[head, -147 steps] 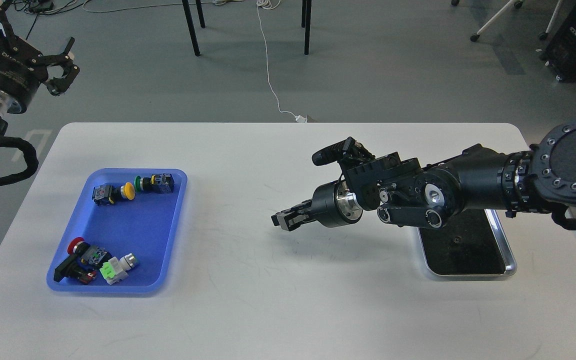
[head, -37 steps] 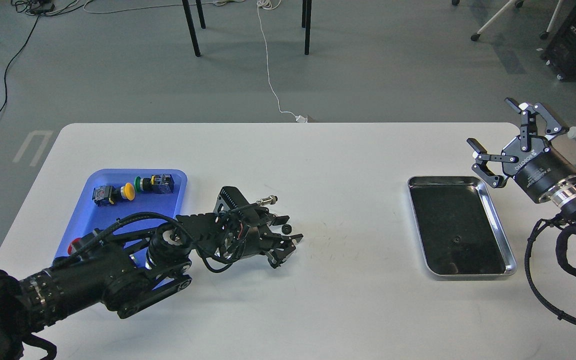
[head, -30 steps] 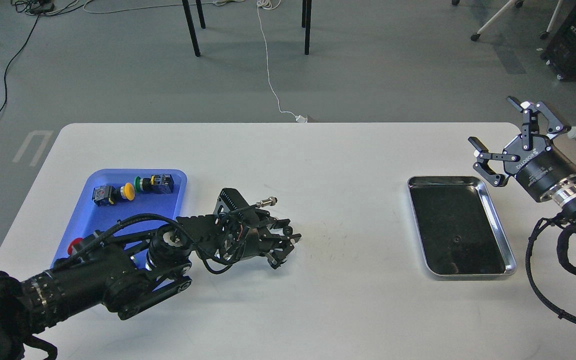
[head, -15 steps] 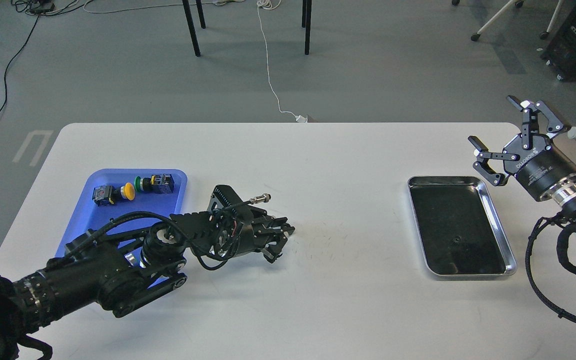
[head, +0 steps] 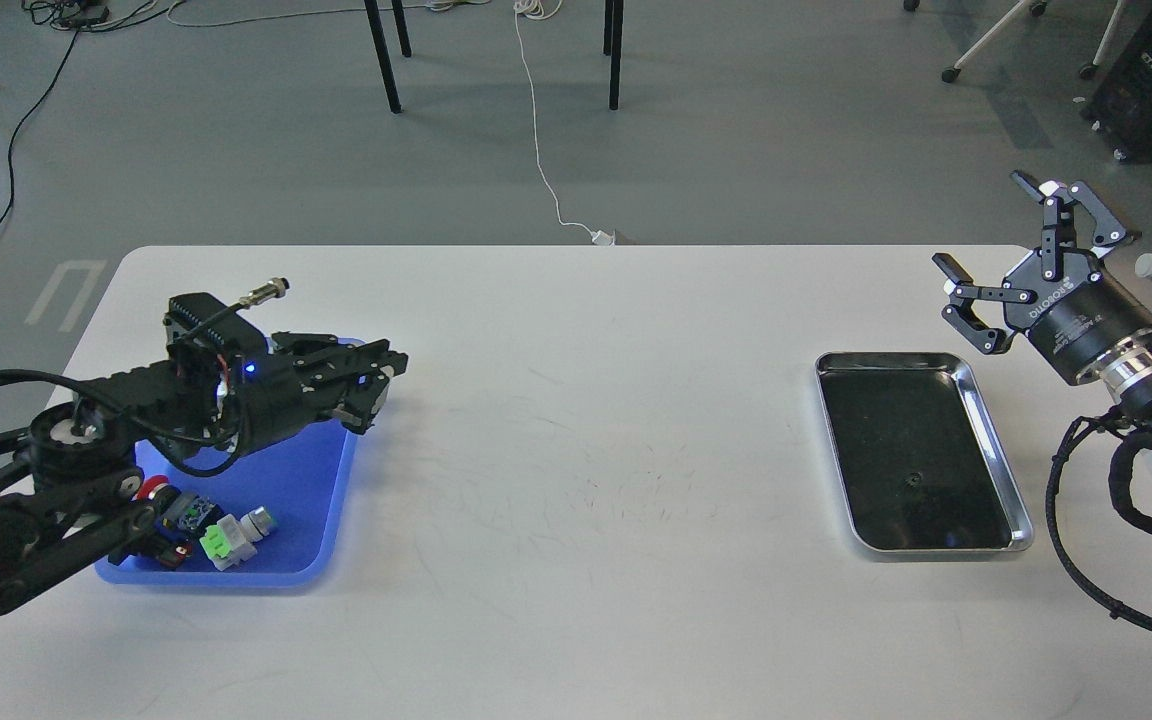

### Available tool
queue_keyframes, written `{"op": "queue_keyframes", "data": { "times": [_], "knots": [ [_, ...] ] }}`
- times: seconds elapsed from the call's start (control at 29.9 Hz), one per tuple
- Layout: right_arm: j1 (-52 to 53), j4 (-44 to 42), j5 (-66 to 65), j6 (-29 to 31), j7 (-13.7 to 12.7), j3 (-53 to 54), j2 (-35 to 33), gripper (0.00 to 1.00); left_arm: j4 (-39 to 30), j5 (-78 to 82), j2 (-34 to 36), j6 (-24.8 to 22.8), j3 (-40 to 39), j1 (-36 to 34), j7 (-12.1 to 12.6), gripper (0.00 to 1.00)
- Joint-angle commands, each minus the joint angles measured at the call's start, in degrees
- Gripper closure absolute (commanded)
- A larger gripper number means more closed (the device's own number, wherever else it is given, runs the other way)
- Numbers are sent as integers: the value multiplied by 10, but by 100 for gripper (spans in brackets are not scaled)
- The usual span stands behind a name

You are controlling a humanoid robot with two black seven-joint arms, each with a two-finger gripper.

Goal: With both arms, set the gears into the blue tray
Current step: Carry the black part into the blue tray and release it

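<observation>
White desk (head: pixel 576 420) on grey floor (head: pixel 736 120). Rectangular blue plastic tray (head: pixel 321 505) lengthwise near left edge. Left claw (head: pixel 376 385) above it, grip unclear; right claw (head: pixel 996 265) spread wide.

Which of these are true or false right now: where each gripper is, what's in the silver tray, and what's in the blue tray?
1. The left gripper is over the silver tray. False: it hangs at the blue tray's far right corner.
2. The right gripper is open. True.
3. The silver tray holds push-button switches. False: nothing lies there.
4. Push-button switches lie in the blue tray's near end. True.
</observation>
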Motion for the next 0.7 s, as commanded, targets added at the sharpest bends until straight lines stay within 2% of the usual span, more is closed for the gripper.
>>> {"op": "queue_keyframes", "data": {
  "times": [0.0, 0.33, 0.43, 0.47, 0.5, 0.57, 0.6, 0.67],
  "knots": [
    [-1, 1, -1, 0, 0, -1, 0, 1, 10, -1, 42, 19, 2, 36, -20, 85],
    [-1, 2, -3, 0, 0, -2, -4, 1, 59, 2, 45, 24, 3, 57, -21, 83],
    [-1, 2, -3, 0, 0, -2, -6, 1, 88, 2, 38, 24, 5, 58, -21, 79],
    [-1, 2, -3, 0, 0, -1, -6, 1, 95, 2, 31, 24, 10, 56, -21, 74],
    [-1, 3, -3, 0, 0, -1, -7, 1, 97, 1, 27, 24, 13, 55, -22, 63],
    [-1, 5, -3, 0, 0, -1, -7, 1, 97, 1, 25, 25, 14, 53, -24, 35],
    [-1, 8, -3, 0, 0, -1, -7, 1, 96, 1, 25, 26, 13, 51, -26, 30],
    [-1, 9, -3, 0, 0, -2, -10, 1, 89, 0, 30, 26, 12, 48, -36, 28]
  ]
}}
